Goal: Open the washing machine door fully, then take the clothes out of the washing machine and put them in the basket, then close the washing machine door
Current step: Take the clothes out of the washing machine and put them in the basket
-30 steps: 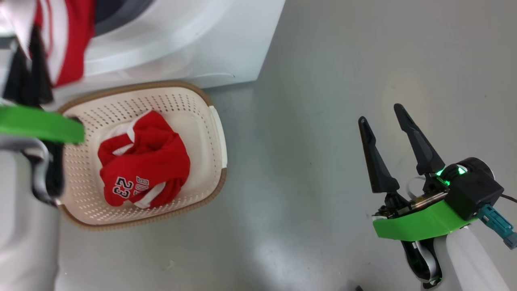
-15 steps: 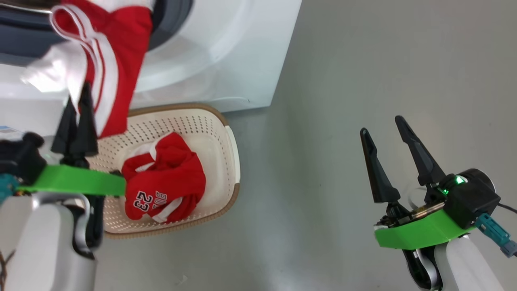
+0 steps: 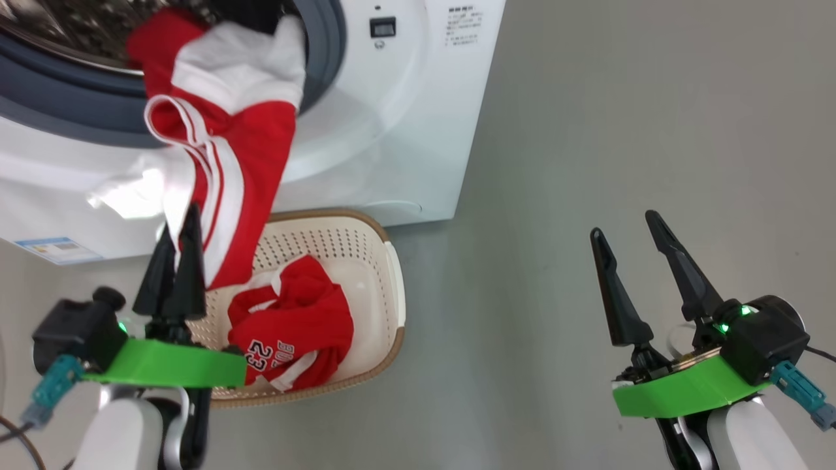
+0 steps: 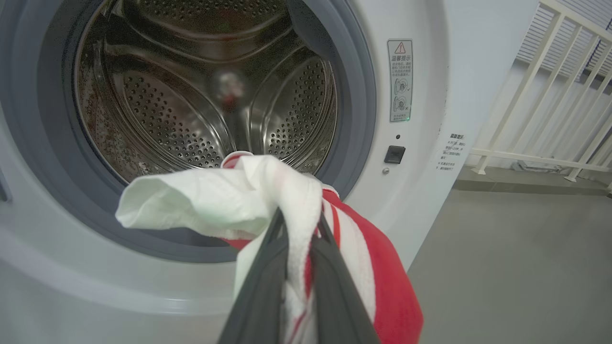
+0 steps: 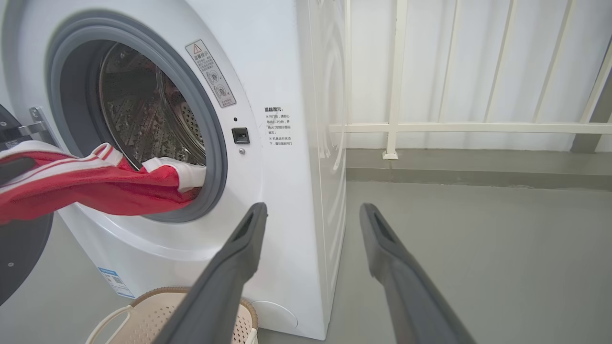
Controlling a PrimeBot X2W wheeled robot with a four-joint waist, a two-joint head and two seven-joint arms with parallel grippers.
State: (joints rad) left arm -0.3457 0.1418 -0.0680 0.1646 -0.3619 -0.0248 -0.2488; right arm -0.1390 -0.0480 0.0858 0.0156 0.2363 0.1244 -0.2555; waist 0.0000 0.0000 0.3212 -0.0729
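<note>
My left gripper [image 3: 178, 225] is shut on a red jersey with white trim [image 3: 241, 150]. That jersey stretches from the grey-blue seal of the washing machine [image 3: 405, 117] down over the cream basket [image 3: 393, 287]. In the left wrist view the fingers [image 4: 267, 267] pinch the red and white cloth [image 4: 392, 291] in front of the steel drum [image 4: 191, 95], which looks bare inside. A second red jersey [image 3: 294, 326], numbered 23, lies in the basket. My right gripper [image 3: 622, 223] stands open over the floor to the right, holding nothing. The black washing machine door [image 5: 21, 258] hangs open at the left edge.
The basket [image 5: 158, 310] stands on the floor against the machine's front, below the opening. Grey floor [image 3: 588, 130] spreads to the right of the machine. A white railing [image 5: 392, 95] runs along the wall behind. A blue label sticker [image 3: 52, 249] sits low on the machine.
The head camera has shifted, bringing more of the machine's opening into view. My left gripper has drawn the jersey farther out of the drum, closer to the basket. The right gripper has risen a little.
</note>
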